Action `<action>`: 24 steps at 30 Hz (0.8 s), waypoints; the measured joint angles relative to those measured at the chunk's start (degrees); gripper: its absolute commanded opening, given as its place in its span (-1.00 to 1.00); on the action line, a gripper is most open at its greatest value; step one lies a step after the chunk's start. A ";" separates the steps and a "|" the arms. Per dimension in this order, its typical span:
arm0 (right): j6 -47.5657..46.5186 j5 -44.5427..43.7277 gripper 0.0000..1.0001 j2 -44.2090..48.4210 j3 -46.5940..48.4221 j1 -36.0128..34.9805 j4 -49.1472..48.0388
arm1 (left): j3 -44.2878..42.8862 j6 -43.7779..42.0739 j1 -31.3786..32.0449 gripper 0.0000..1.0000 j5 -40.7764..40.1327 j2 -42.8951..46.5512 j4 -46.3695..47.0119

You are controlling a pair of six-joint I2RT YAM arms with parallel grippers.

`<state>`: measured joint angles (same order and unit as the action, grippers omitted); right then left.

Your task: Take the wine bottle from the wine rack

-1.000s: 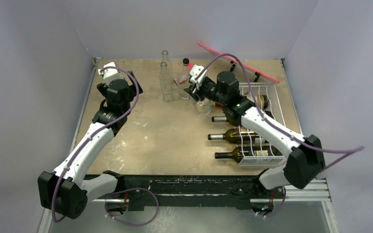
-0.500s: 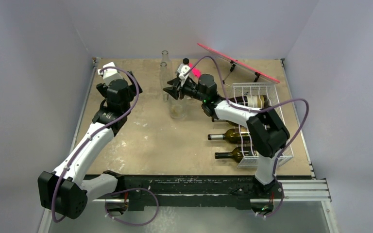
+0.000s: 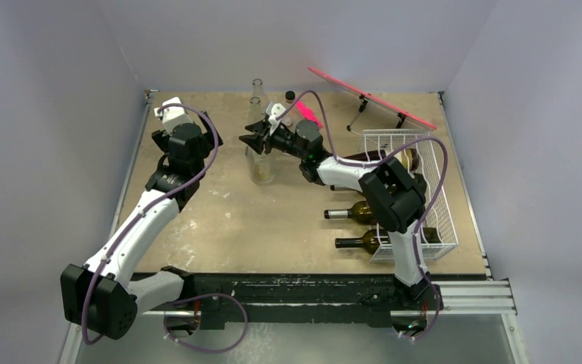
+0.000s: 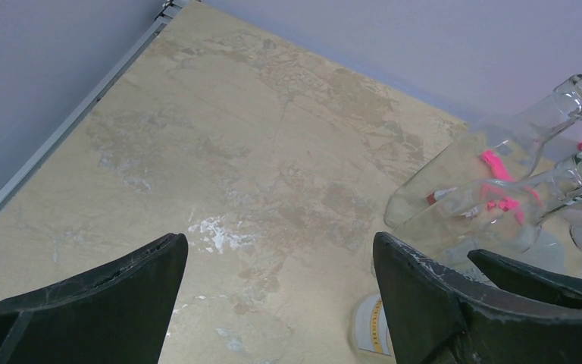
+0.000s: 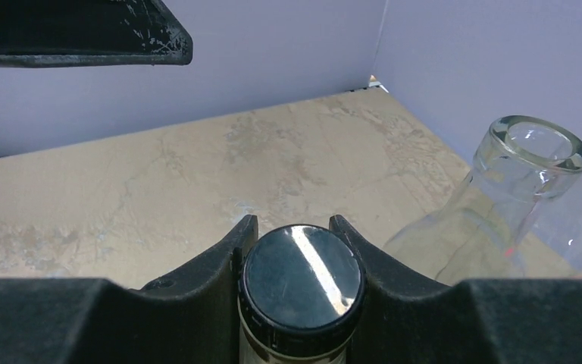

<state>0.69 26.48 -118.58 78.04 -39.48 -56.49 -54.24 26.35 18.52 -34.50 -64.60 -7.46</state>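
My right gripper (image 3: 255, 141) is shut on the neck of a clear wine bottle (image 3: 261, 167) with a black cap (image 5: 301, 277). The bottle hangs upright over the back middle of the table. In the right wrist view the cap sits between my fingertips (image 5: 251, 227). The white wire wine rack (image 3: 433, 199) stands at the right, well apart from this bottle. Dark bottles (image 3: 360, 212) lie in the rack. My left gripper (image 4: 276, 246) is open and empty, just left of the held bottle, over bare table (image 4: 220, 152). It also shows in the top view (image 3: 211, 135).
Two empty clear bottles (image 4: 500, 163) stand at the back, right beside the held bottle. A small black-capped bottle (image 3: 290, 97) with pink tags stands to the right of them. A pink board on a stand (image 3: 371, 97) leans at the back right. The side walls are close.
My right arm has swung left, carrying the clear bottle from beside the rack to the back middle, next to the empty bottles. The left arm has barely moved.
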 measured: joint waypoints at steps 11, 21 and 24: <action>0.46 -0.61 -0.15 -0.17 -0.04 -0.22 -0.81 | 0.00 0.00 0.00 0.83 0.00 0.00 0.00; -0.52 -3.56 0.47 6.12 -0.42 -0.26 -3.28 | 0.00 0.00 0.00 0.83 -0.07 0.00 0.00; -0.92 -3.48 0.49 8.74 -0.37 -0.31 -3.58 | 0.00 -0.02 0.00 0.83 -0.26 0.00 0.00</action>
<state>-0.23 23.00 -109.84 77.67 -39.79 -60.07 -54.24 26.33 18.52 -34.76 -64.60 -7.46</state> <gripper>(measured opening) 0.736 0.917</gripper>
